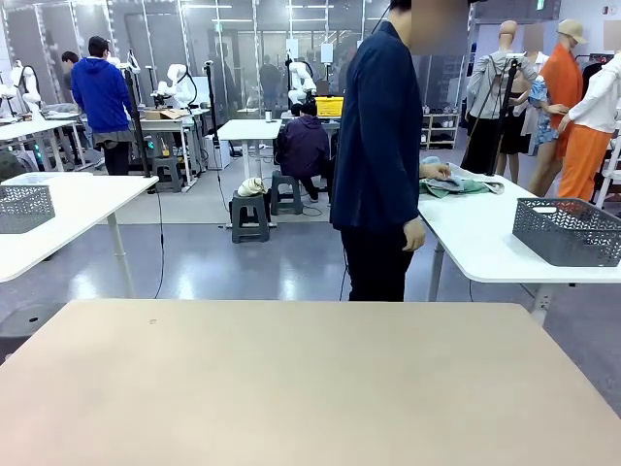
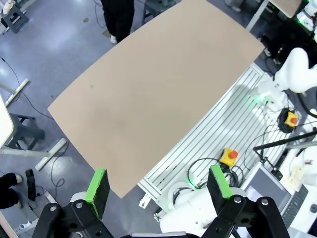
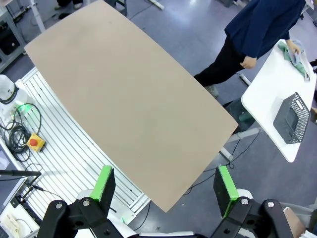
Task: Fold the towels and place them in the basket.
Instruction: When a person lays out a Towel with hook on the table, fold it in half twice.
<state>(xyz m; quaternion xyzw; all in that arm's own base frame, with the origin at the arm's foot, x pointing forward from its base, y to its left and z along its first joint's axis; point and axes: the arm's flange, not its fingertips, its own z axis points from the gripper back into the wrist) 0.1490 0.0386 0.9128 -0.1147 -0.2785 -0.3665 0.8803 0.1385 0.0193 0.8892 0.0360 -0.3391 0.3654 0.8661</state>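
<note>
A person's hand (image 1: 441,172) seemingly touches the towels (image 1: 466,184) near the basket (image 1: 568,231)

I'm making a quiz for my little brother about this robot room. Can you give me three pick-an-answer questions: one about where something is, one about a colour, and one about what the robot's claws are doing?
1. Where are the towels?
A on the white side table next to the person
B on the big beige table
C on the floor

2. What colour is the basket on that side table?
A red
B dark grey
C yellow

3. How are the left gripper and the right gripper?
A both shut on a towel
B one open, one shut
C both open and empty

Answers:
1 A: the towels lie in a heap on the white table beside the person.
2 B: its mesh walls are dark grey.
3 C: each pair of green-tipped fingers stands wide apart with nothing between them.
</note>
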